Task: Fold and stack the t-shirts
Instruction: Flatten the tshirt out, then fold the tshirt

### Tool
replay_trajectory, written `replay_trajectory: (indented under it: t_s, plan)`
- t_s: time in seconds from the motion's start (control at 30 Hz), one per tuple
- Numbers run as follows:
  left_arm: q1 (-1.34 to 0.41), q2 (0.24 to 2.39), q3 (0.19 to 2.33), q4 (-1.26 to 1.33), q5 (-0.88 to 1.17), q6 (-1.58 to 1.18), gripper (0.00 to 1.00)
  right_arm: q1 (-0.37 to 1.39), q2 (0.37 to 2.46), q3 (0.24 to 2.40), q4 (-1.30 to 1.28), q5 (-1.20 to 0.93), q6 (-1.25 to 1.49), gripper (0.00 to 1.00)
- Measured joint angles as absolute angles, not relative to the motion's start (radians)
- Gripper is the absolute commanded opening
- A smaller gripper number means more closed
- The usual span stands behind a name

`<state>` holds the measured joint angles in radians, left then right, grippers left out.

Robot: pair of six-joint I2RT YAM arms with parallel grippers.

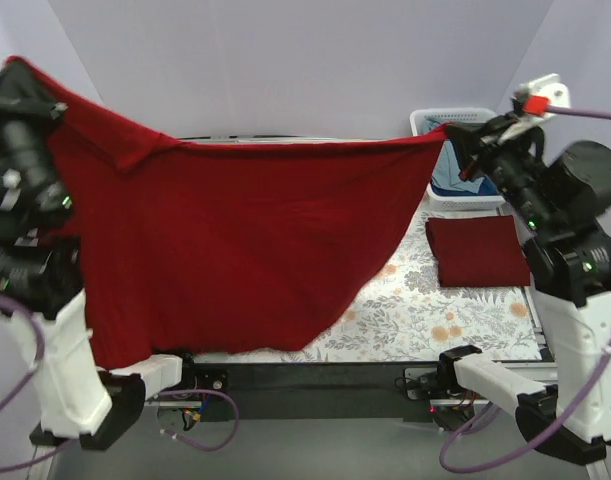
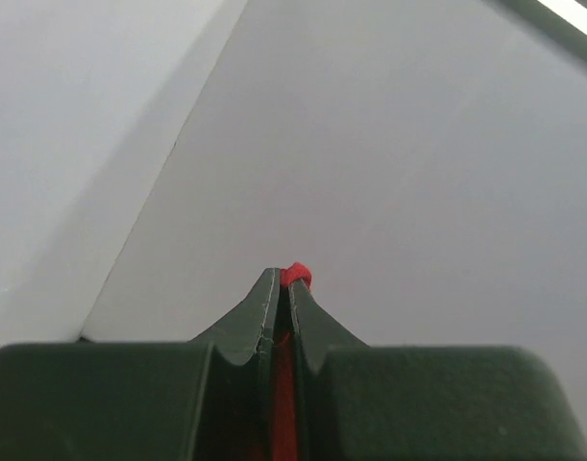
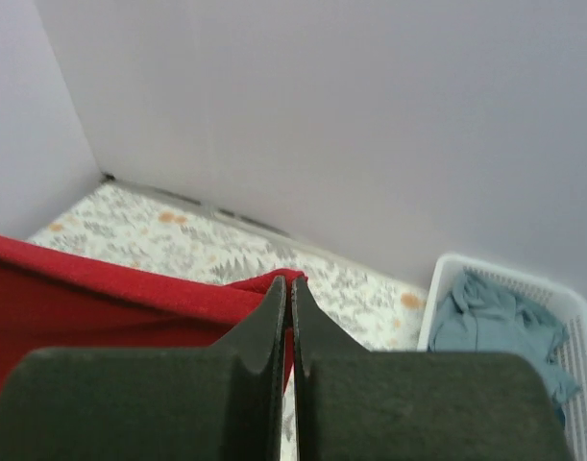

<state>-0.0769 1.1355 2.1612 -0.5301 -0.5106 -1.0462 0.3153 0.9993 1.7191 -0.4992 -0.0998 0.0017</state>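
A bright red t-shirt point(image 1: 245, 240) hangs spread wide above the table, stretched between both arms. My left gripper point(image 1: 15, 68) is raised at the far left, shut on one corner; a red tuft point(image 2: 296, 276) pokes out past its tips. At the right my right gripper point(image 1: 453, 134) is shut on the other corner, and the red cloth point(image 3: 130, 298) runs away to its left. A folded maroon t-shirt point(image 1: 477, 251) lies flat on the floral cloth at the right. Dusty blue t-shirts point(image 3: 495, 317) sit crumpled in the white basket point(image 1: 425, 122).
The table wears a floral cloth point(image 1: 425, 315), partly hidden behind the hanging shirt. The white basket stands at the back right corner, close to my right gripper. Plain pale walls point(image 1: 305, 60) close in the back and sides. Both arm bases and cables sit at the near edge.
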Motion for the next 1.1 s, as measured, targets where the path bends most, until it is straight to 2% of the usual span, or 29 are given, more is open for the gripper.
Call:
replay_trajectory:
  t_s: [0.2, 0.43, 0.6, 0.83, 1.1]
  plan:
    - [-0.083, 1.411, 1.971, -0.457, -0.474, -1.005, 0.0, 0.314, 1.181, 1.605, -0.48, 0.027, -0.03, 0.01]
    - [-0.084, 1.824, 1.777, -0.448, -0.384, -1.046, 0.0, 0.242, 1.448, 1.245, -0.246, 0.156, -0.048, 0.01]
    - [-0.083, 2.016, 1.716, -0.46, -0.316, -1.11, 0.0, 0.145, 1.666, 1.2, -0.123, 0.15, -0.005, 0.01]
    - [-0.064, 2.101, 1.708, -0.443, -0.22, -1.18, 0.0, 0.058, 1.843, 1.281, -0.039, 0.016, 0.048, 0.01]
    - [-0.055, 2.085, 1.623, -0.427, -0.167, -1.237, 0.0, 0.055, 1.864, 1.301, -0.027, -0.052, 0.052, 0.01]
